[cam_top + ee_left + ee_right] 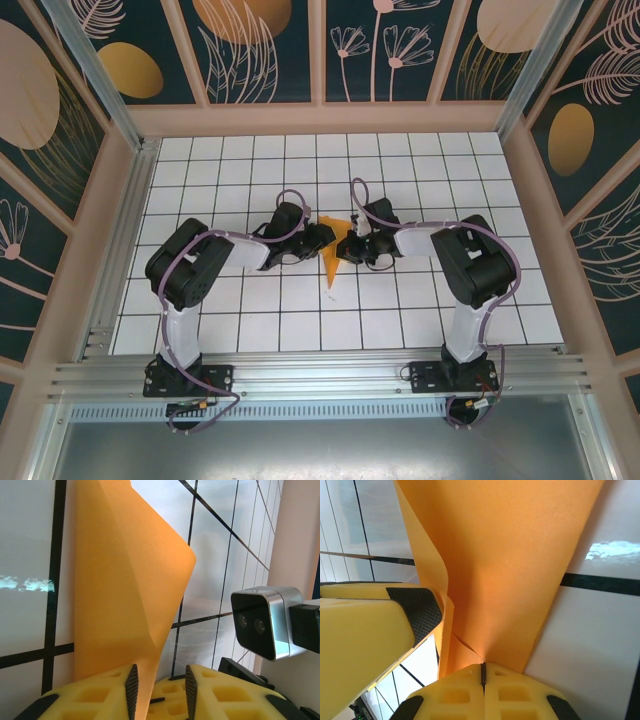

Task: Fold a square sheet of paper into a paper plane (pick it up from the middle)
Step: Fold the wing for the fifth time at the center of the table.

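Pinching tight, the right gripper (482, 672) was caught with its fingers pressed together on the orange sheet (510, 570), which fanned up out of the closed pads toward twelve o'clock in the right wrist view. A short crease was noted just above the pinch.

Over at the left gripper (160, 682), the fingers (132, 682) were held spread, with a clear gap between the pads. The sheet's lower edge was run down into that gap and laid against the pad at nine o'clock, and no squeeze was shown.

From above, the sheet was found at the middle of the table, raised between the two grippers, with the left at its nine o'clock and the right at its three o'clock. Its narrow tip was pointed to six o'clock. Whether that tip touched the tiles could not be told.

A fold was judged to be in hand, with the dart far from finished. For the next move, the left fingers would likely need to be closed on the free edge. The flap could then be carried across and pressed flat while the right pinch was kept firm.

Underneath, a glossy white tiled table (400, 310) with dark grid lines was seen. It was boxed in by dark leaf-patterned panels (260, 50), and an aluminium rail (320, 375) was set at six o'clock.
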Robot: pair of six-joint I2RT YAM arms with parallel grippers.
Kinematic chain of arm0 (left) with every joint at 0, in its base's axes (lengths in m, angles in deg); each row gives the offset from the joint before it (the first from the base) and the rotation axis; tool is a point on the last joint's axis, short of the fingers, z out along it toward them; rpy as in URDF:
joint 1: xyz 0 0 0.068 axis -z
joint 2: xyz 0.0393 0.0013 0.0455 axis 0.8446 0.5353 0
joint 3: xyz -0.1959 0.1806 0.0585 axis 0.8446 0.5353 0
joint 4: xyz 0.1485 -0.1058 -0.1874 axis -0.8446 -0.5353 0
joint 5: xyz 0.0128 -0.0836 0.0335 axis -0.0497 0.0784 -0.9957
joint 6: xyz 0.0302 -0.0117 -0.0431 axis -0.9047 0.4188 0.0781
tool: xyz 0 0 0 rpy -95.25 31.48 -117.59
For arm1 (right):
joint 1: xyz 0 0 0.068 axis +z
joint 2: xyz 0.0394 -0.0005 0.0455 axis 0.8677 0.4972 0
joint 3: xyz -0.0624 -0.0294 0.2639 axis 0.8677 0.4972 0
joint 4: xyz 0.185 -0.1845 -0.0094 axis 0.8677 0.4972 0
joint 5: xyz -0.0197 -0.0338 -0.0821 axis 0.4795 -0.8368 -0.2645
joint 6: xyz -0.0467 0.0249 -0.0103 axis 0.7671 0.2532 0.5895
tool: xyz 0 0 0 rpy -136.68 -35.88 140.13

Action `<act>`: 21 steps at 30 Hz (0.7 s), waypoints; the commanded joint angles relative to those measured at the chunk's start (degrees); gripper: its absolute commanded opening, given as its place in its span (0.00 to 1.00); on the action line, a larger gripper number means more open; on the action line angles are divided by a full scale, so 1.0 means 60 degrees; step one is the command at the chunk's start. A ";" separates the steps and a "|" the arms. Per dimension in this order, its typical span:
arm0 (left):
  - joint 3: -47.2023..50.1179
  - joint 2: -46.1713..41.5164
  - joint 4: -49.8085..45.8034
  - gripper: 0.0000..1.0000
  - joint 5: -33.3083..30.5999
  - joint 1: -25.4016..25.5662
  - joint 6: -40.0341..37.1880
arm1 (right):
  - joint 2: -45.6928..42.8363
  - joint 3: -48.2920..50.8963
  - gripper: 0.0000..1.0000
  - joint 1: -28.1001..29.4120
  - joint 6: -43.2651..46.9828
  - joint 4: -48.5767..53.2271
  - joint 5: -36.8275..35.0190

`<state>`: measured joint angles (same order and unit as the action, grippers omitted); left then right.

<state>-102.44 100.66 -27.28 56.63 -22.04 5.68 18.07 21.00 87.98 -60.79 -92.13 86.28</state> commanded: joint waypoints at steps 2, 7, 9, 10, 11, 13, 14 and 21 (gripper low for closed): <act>-0.0053 0.0262 0.0362 0.40 0.0184 0.0060 0.0205 | 0.0019 0.0191 0.03 -0.0083 0.0093 0.0329 -0.0399; -0.0049 0.0263 0.0125 0.38 0.0016 0.0060 0.0160 | -0.0126 0.0267 0.08 -0.0127 0.0032 0.0017 -0.0201; -0.0025 0.0234 0.0083 0.34 -0.0036 0.0061 0.0160 | -0.0310 0.0380 0.11 -0.0169 -0.0152 -0.0351 -0.0001; -0.0023 0.0199 0.0065 0.32 -0.0048 0.0063 0.0160 | -0.0431 0.0432 0.12 -0.0195 -0.0279 -0.0536 0.0087; -0.0015 0.0178 0.0040 0.29 -0.0092 0.0070 0.0149 | -0.0540 0.0447 0.13 -0.0213 -0.0396 -0.0645 0.0087; 0.0006 0.0145 -0.0065 0.25 -0.0170 0.0072 0.0078 | -0.0736 0.0421 0.14 -0.0264 -0.0576 -0.0693 -0.0049; -0.0014 0.0144 -0.0134 0.22 -0.0197 0.0069 0.0024 | -0.0854 0.0417 0.16 -0.0304 -0.0673 -0.0728 -0.0112; -0.0014 0.0204 -0.0093 0.10 -0.0142 0.0054 0.0017 | -0.1243 0.0257 0.21 -0.0457 -0.1108 -0.0847 -0.0557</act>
<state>-102.44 101.43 -27.10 56.01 -21.93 6.32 11.42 23.42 85.53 -65.84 -96.26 84.50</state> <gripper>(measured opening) 0.110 0.204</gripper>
